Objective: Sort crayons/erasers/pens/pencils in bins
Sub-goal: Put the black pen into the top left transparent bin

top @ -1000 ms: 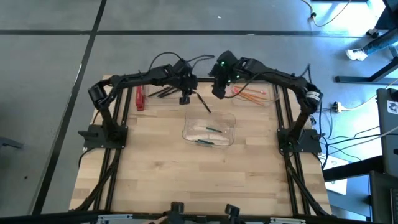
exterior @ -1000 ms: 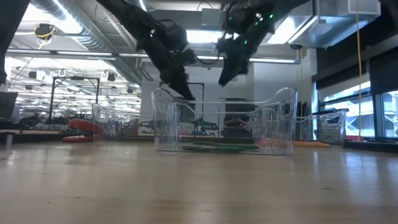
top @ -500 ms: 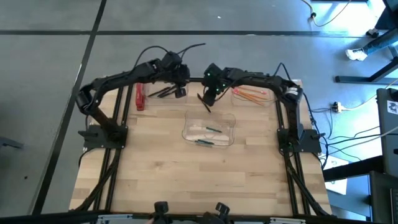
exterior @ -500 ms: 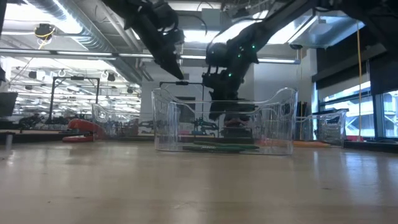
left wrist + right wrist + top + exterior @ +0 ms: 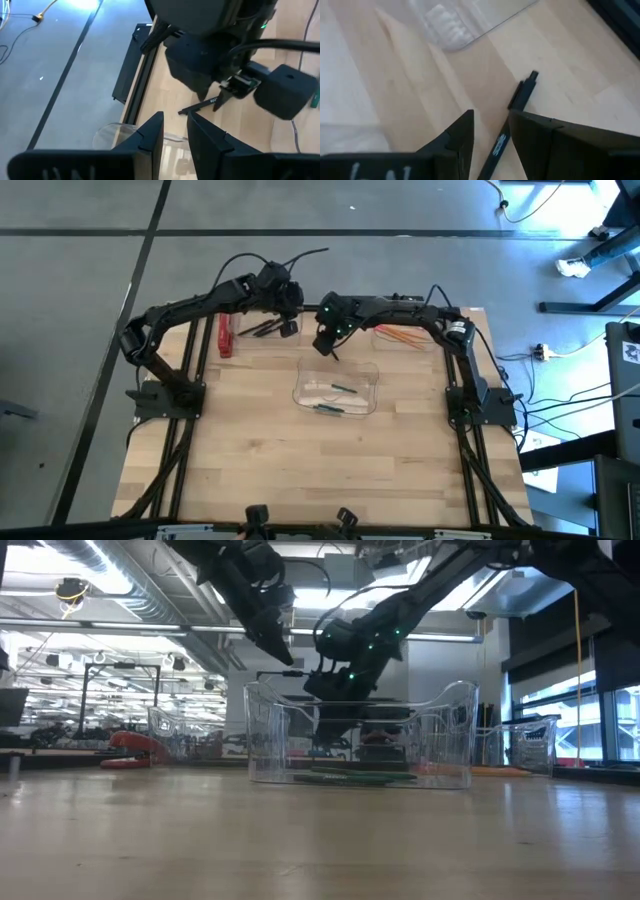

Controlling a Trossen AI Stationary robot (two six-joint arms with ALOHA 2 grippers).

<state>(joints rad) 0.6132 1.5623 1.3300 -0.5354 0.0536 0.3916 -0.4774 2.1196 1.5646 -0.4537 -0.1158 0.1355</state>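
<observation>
Pen (image 5: 512,117) lies loose on the bare wood, just beyond the far edge of the middle bin (image 5: 368,370) and touching nothing else that can be seen. Right gripper (image 5: 323,346) is poised directly over it, fingers parted with a narrow gap and nothing between them; in the right wrist view the pen's barrel runs up through that gap, clip end pointing away. Left gripper (image 5: 288,327) hangs above the left bin (image 5: 250,335), fingers slightly parted and empty, clear of the work.

Assessment: the step in hand is the pick-up of this pen, presumably for the left bin, where other dark sticks (image 5: 262,328) already lie. The pencils (image 5: 405,335) sit in the right bin, the crayons (image 5: 342,389) in the middle one.

Recommendations:
- Descend straight, keeping the barrel centred between the fingers.
- Grip across the barrel near its middle, not at the clip, so it does not pivot on lifting.
- Stop short of pressing the fingertips hard into the wood.
- Keep clear of the middle bin's wall, which is close by.
- Mind the left gripper nearby when carrying across.
</observation>
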